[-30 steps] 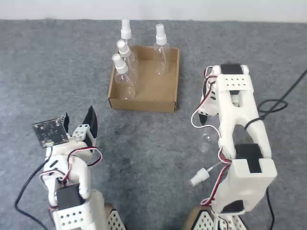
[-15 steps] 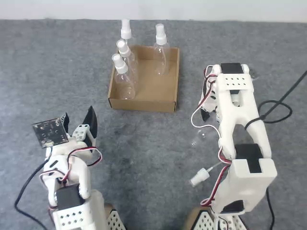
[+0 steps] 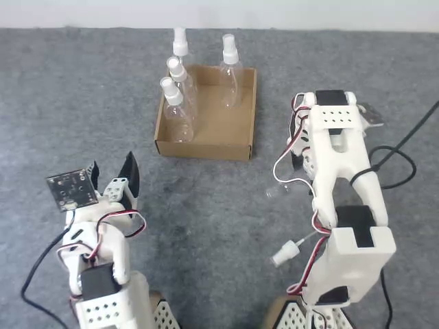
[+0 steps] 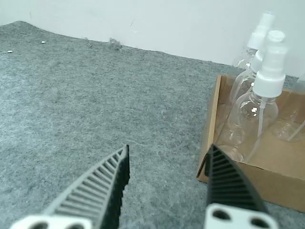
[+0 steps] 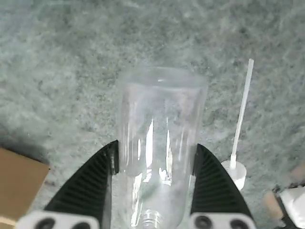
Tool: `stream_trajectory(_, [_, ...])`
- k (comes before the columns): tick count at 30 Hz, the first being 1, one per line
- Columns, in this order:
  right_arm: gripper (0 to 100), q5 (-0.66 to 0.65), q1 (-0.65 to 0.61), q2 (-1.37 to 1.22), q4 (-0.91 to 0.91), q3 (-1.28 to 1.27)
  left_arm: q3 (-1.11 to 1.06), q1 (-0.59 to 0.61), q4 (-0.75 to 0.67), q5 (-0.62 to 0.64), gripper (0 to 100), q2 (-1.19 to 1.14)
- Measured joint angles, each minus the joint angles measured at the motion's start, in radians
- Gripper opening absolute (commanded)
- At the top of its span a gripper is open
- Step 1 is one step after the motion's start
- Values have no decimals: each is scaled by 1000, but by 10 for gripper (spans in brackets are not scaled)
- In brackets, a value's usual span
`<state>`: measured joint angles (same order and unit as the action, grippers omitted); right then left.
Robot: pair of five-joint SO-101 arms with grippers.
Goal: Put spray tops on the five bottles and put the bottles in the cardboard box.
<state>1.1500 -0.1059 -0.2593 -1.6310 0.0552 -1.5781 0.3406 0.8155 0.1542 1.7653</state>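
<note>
Overhead look at a gray felt-covered table point(image 3: 68, 103), two white arms side by side at its near edge. At the far middle, an open cardboard box point(image 3: 236, 130). Four clear capped bottles point(image 3: 177, 113) standing upright there, each with a white sprayer on its neck. Three plainly inside, two along the box's left wall and one near the far wall. Rearmost one at the far left corner, inside or just behind the wall: hard to tell.

On the right arm, the right gripper point(image 5: 156, 147), just short of the box's near right corner. Its black ribbed fingers point(image 5: 90, 186) clenched on the fifth bottle point(image 5: 159, 143), clear and topless, gripped across the body. Open neck toward the wrist, flat base pointing away. Raised or touching the table: cannot tell.

On the table near the right arm's base, a loose spray top point(image 3: 285, 256) lying on its side with its long thin tube attached, apart from the held bottle.

On the other arm, the left gripper point(image 4: 169, 150), raised over bare table, short of the box's near left corner. Fingers spread wide, nothing between them.
</note>
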Motion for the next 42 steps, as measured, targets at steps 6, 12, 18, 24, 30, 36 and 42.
stream_trajectory(6, [72, 34, 0, 0, 0, 0, 0, 0, 0, 0, 235, 0])
stream_trajectory(12, [74, 34, -2, 0, 0, 0, 0, 0, 0, 0, 235, 0])
stream_trajectory(18, [75, 34, -2, 0, 0, 0, 0, 0, 0, 0, 235, 0])
stream_trajectory(24, [89, 34, -2, -18, 0, 0, 0, 0, 0, 0, 235, 0])
stream_trajectory(30, [264, 34, -2, -83, 0, 0, 0, 0, 0, 0, 235, 0])
stream_trajectory(36, [355, 34, -51, -83, 0, 0, 0, 0, 0, 0, 235, 0])
stream_trajectory(42, [371, 34, -87, -83, 0, 11, 0, 0, 0, 0, 235, 0])
